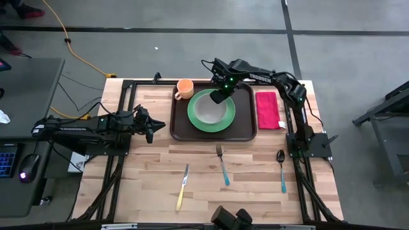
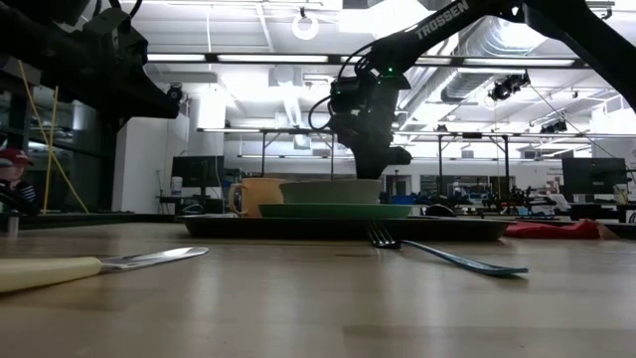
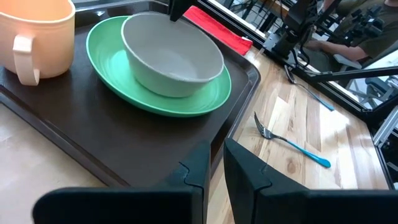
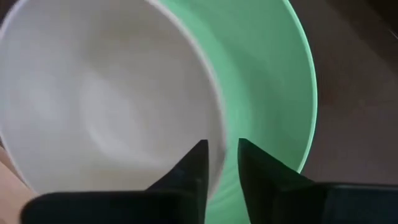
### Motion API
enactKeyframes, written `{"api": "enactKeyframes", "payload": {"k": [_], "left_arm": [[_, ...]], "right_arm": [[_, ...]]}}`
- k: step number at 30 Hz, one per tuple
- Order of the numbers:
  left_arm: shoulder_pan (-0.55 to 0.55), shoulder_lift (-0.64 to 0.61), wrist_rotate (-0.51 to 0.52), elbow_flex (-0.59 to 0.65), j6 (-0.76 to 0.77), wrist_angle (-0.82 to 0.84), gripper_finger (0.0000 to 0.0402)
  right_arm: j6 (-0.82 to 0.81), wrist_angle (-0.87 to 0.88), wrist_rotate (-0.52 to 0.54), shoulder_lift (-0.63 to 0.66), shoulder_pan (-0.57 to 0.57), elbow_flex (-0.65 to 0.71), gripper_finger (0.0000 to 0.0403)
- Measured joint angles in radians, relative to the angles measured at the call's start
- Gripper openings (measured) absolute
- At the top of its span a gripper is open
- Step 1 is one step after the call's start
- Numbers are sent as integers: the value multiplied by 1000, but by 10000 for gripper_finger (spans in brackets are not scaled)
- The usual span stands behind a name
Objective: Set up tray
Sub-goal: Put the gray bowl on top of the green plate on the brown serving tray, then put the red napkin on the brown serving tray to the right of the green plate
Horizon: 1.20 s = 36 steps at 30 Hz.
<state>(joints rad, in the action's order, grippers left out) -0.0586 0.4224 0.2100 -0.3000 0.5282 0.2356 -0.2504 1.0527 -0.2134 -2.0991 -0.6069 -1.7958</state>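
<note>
The dark brown tray (image 1: 246, 131) lies at the table's middle far side. On it rests a round green plate (image 1: 195, 121), and a pale bowl (image 1: 208, 110) sits on the plate. An orange cup (image 1: 184, 88) stands on the tray's far left corner. My right gripper (image 1: 219, 96) is at the bowl's far right rim, opening around it. My left gripper (image 1: 152, 126) hovers left of the tray's left edge, slightly open, touching nothing. In the left wrist view the tray (image 3: 93, 143), the bowl (image 3: 171, 59) and the cup (image 3: 34, 34) lie ahead of the gripper (image 3: 216, 165). My right gripper (image 4: 222, 149) has the bowl's rim (image 4: 216, 124) on its far right side, one finger inside the bowl (image 4: 106, 99) and one outside over the plate (image 4: 273, 81). It comes from above, slanting in from the far right. The bowl sits upright on the plate (image 2: 333, 210).
A red napkin (image 1: 268, 110) lies right of the tray. Nearer on the wooden table lie a blue-handled fork (image 1: 222, 165), a blue-handled spoon (image 1: 282, 171) and a yellow-handled knife (image 1: 182, 187). Black frame rails run along the table's left and right sides.
</note>
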Motion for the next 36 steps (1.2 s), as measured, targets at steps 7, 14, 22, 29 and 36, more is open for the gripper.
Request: {"api": "enactKeyframes", "payload": {"k": [7,14,22,29,36], "left_arm": [[0,0,0,0,0,0,76],[0,0,0,0,0,0,76],[0,0,0,0,0,0,76],[0,0,0,0,0,0,76],[0,0,0,0,0,0,76]], "right_arm": [[-1,1,-1,0,0,0,103],[-2,35,-2,0,-5,-7,104],[-3,135,-2,0,-35,-80,90],[-3,297,-2,0,-55,-164,87],[31,505,12,0,-41,-190,87]]}}
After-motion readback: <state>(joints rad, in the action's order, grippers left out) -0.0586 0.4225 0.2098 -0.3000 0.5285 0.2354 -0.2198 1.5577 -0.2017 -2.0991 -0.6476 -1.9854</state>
